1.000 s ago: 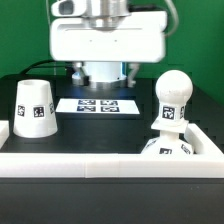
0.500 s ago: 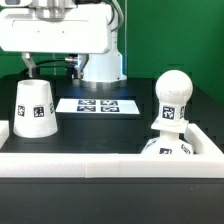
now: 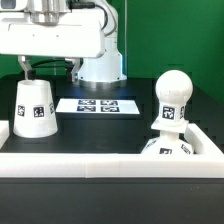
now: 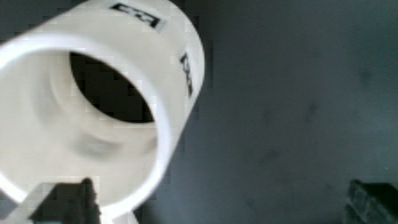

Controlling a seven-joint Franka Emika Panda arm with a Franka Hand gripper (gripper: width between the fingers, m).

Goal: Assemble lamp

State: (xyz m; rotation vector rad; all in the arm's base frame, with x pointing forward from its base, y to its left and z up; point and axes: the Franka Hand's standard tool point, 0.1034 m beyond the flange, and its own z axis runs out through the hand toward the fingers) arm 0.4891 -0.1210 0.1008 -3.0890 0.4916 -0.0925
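The white tapered shade (image 3: 35, 108) stands with its narrow end up on the black table at the exterior view's left. The ball-shaped bulb (image 3: 172, 98) sits upright on the small square base (image 3: 166, 149) at the right, against the rail. My gripper (image 3: 50, 68) hangs open and empty just above the shade. In the wrist view the shade (image 4: 71, 150) fills much of the picture, with its open top towards the camera. One fingertip (image 4: 68, 203) overlaps its rim. The other fingertip (image 4: 375, 202) is over bare table. The gripper (image 4: 222, 205) holds nothing.
The marker board (image 3: 98, 105) lies flat on the table between the shade and the bulb. A long white border rail (image 3: 110, 166) runs across the front and up both sides. The arm's white body (image 3: 60, 35) hangs over the back left.
The arm has moved to the exterior view's left, from above the marker board to above the shade. The shade, bulb and base have not moved.
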